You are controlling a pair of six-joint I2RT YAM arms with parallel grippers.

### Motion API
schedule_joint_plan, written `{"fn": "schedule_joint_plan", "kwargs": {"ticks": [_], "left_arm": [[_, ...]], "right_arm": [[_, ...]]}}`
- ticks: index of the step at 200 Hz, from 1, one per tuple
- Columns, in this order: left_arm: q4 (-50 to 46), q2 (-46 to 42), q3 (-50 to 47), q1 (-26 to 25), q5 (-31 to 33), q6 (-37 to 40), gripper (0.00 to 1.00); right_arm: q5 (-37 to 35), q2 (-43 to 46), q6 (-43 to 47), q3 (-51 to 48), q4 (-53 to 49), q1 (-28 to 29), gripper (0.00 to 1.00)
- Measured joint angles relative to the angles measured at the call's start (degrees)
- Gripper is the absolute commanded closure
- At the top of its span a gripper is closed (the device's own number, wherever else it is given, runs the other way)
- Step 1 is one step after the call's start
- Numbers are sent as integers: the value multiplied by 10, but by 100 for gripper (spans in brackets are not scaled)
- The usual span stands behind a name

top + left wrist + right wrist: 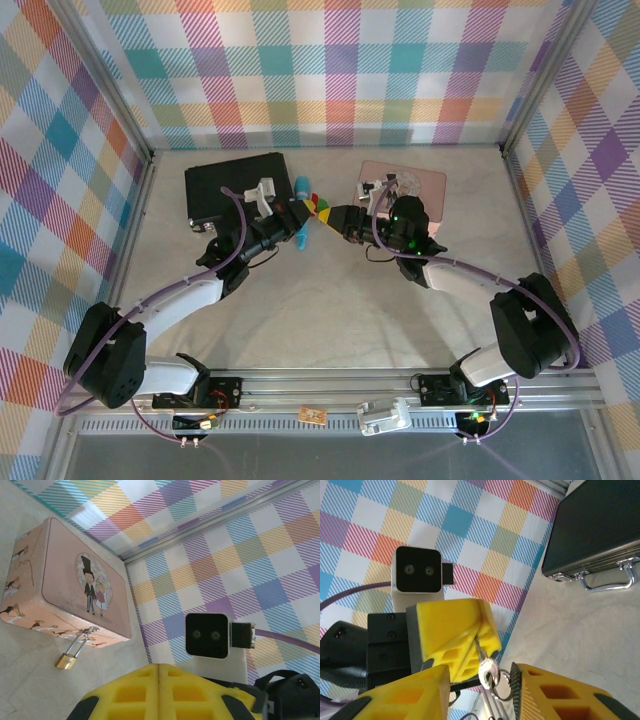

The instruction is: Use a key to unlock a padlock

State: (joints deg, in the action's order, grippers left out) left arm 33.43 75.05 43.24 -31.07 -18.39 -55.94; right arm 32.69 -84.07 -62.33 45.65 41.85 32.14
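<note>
Marbled tabletop [570, 630]: left gripper [477, 645] clamps slim silver key [488, 671]; right gripper [481, 690] gapes; brass padlock [65, 661], six o'clock of pink tin [65, 570].

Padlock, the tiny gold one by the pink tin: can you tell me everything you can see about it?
The padlock is tiny, with a shiny brass-gold body and a thin silvery shackle. The shackle loops through the small clasp on the front edge of the pink tin, and it looks closed. The body lies tilted on the pale table, just in front of the tin. Nothing else touches it.
</note>
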Motion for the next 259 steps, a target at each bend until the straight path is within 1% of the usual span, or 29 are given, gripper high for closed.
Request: {"fn": "schedule_joint_plan", "kwargs": {"ticks": [19,41,78,93,132,159,166,174,181,188,201,207,212,222,238,259], "left_arm": [[0,0,0,-2,0,0,100],[-1,-2,0,-3,0,0,100],[-1,-3,0,-3,5,0,100],[0,-3,0,-3,5,0,100],[-1,-3,0,-3,9,0,100],[0,-3,0,-3,12,0,100],[0,-3,0,-3,13,0,100],[0,-3,0,-3,14,0,100],[0,-3,0,-3,14,0,94],[0,-3,0,-3,14,0,83],[-1,-3,0,-3,15,2,48],[-1,-3,0,-3,16,0,37],[-2,-3,0,-3,16,0,30],[-5,-3,0,-3,16,2,25],[-20,-1,5,-3,18,11,24],[-41,26,33,-3,16,37,24]], "right_arm": [[2,-7,-6,0,10,0,65],[5,-18,-17,0,23,0,71],[11,-30,-38,0,45,0,69],[11,-30,-46,0,54,0,74],[12,-30,-58,-11,72,0,89],[12,-30,-60,-13,83,0,96],[12,-30,-61,-13,84,0,100],[12,-30,-60,-14,83,0,100],[10,-30,-60,-14,83,0,100],[10,-30,-59,-15,83,0,100],[8,-30,-58,-19,85,-4,100],[8,-30,-58,-23,85,-6,100],[8,-30,-57,-26,83,-8,100],[8,-28,-52,-34,74,-15,100],[8,-15,-34,-48,39,-34,100],[1,32,10,-62,-62,-70,100]]}}
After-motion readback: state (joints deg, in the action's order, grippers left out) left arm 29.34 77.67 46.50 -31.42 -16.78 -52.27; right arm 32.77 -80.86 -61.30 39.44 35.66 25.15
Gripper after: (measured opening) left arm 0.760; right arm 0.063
